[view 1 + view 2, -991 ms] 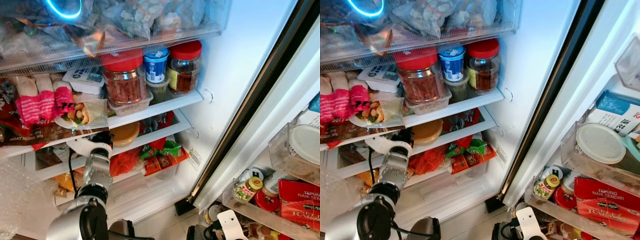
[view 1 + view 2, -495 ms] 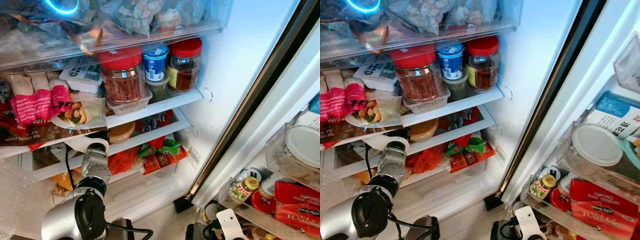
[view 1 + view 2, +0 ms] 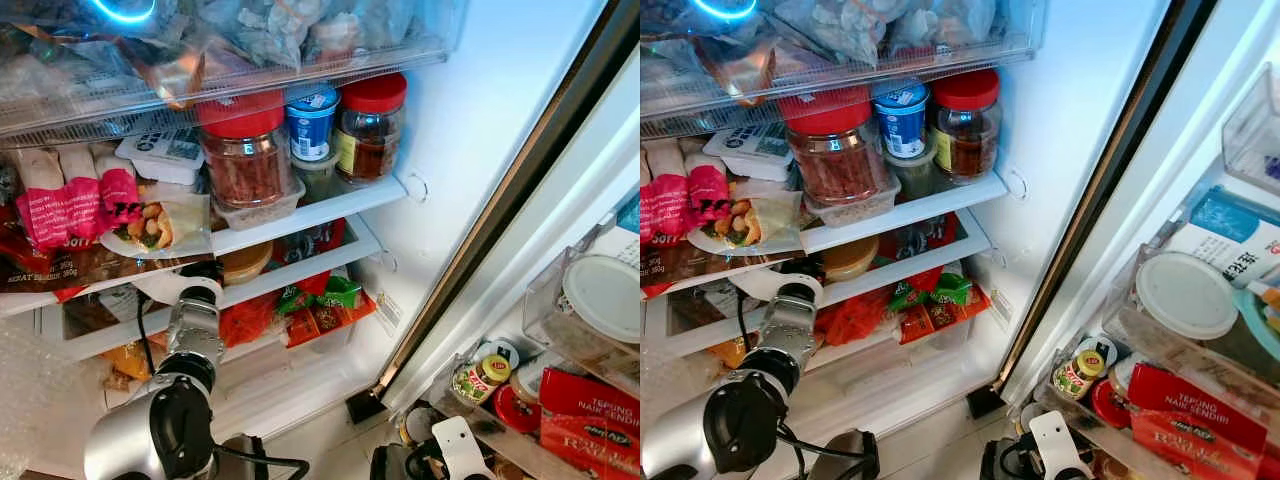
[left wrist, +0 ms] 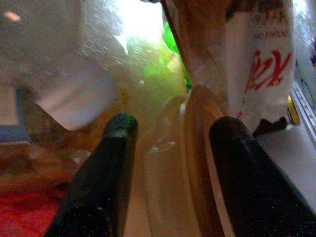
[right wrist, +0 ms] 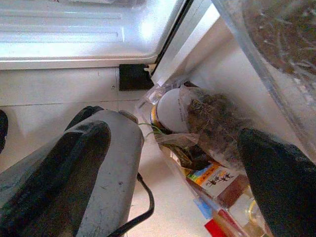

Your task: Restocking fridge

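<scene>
Domestic kitchen, viewed at an open household fridge. White interior shelves carry red-lidded jars, a blue-lidded tub, pink-wrapped packets and a packet with food pictured on it. A clear drawer above holds bagged frozen goods. The door rack holds small jars, sauce containers and red packets. Pale tiled floor lies below the fridge.

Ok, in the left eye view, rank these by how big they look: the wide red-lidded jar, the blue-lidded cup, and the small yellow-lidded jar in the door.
1. Wide red-lidded jar, clearly largest.
2. Blue-lidded cup.
3. Yellow-lidded jar, smallest as seen, though it sits nearer the camera, so its true size is unsure.
</scene>
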Available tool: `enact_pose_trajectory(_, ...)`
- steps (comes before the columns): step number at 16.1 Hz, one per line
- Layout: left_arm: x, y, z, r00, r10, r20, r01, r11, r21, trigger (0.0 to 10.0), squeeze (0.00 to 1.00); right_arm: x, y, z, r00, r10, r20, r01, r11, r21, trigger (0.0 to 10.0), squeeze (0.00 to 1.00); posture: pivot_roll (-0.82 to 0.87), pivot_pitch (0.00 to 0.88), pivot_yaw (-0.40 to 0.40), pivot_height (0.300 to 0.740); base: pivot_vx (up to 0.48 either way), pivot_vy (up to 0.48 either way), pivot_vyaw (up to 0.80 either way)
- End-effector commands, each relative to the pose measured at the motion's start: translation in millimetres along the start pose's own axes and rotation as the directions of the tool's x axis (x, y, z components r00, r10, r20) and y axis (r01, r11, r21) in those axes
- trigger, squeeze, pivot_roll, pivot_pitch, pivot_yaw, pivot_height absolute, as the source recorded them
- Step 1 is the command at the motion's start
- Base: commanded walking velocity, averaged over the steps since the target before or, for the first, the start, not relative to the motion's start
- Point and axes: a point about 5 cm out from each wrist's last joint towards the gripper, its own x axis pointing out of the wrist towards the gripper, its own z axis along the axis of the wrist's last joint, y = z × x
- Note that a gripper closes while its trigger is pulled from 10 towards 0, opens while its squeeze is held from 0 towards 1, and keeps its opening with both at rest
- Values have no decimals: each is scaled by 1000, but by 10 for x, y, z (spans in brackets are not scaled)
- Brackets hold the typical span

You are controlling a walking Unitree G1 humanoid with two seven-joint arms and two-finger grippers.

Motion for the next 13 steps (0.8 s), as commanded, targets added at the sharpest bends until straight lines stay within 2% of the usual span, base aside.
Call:
enact_pose_trajectory(1, -6, -36, -48, 999, -27, -21, 28, 1000, 8, 10000, 1000, -184, 36, -508, 980, 29, -199, -34, 999, -20, 10000, 0, -148, 146, -86, 631, 0, 0, 0)
enact_pose_trajectory(7, -3, -118, -43, 994, -110, -23, 111, 993, 36, 10000, 1000, -177, 45, -494, 980, 29, -195, -32, 999, -16, 10000, 0, -139, 141, -75, 631, 0, 0, 0)
enact_pose_trajectory(8, -7, -133, -49, 992, -125, -24, 125, 991, 35, 10000, 51, -176, 45, -492, 981, 29, -194, -33, 999, -16, 10000, 0, -132, 134, -69, 631, 0, 0, 0)
enact_pose_trajectory(9, -12, -148, -53, 990, -138, -23, 139, 990, 34, 10000, 0, -175, 45, -491, 981, 30, -193, -33, 999, -15, 10000, 0, -132, 134, -69, 631, 0, 0, 0)
enact_pose_trajectory(13, -60, -137, -71, 988, -153, -15, 153, 988, 16, 10000, 0, -174, 54, -489, 981, 31, -192, -35, 999, -15, 10000, 0, -121, 119, -56, 631, 0, 0, 0)
